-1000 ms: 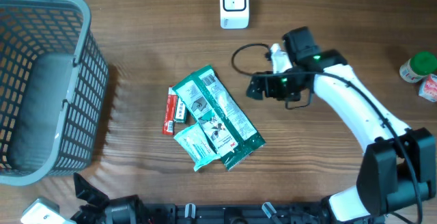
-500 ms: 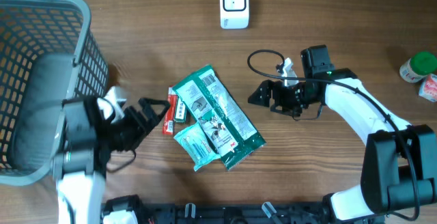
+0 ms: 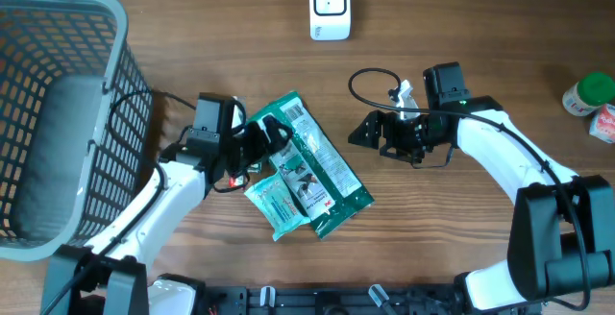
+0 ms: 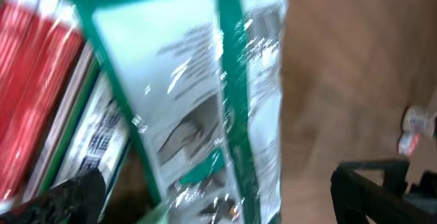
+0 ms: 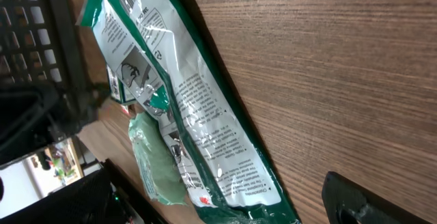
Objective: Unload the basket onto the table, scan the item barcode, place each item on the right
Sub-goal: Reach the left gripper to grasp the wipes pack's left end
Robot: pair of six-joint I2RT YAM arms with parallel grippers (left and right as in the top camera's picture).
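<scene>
A large green-and-white foil packet [image 3: 309,166] lies flat mid-table, printed side and barcode up. A smaller pale green packet [image 3: 273,205] is tucked under its lower left. A red box [image 3: 241,164] lies beside it, partly hidden by my left arm. My left gripper [image 3: 272,137] hovers open over the packet's upper-left end. In the left wrist view the packet [image 4: 191,94] fills the frame between the spread fingers [image 4: 75,193], with nothing gripped. My right gripper [image 3: 363,133] stands open just right of the packet [image 5: 184,108], apart from it. The white scanner [image 3: 329,6] sits at the back.
A grey mesh basket [image 3: 58,113] takes up the left side of the table. A green-lidded bottle [image 3: 588,94] and another item stand at the right edge. A black cable [image 3: 365,83] loops above the right gripper.
My left arm has swung in from the left, past the red box, until its gripper is over the packet's upper-left end. The right gripper shifted slightly right at first, then stayed still.
</scene>
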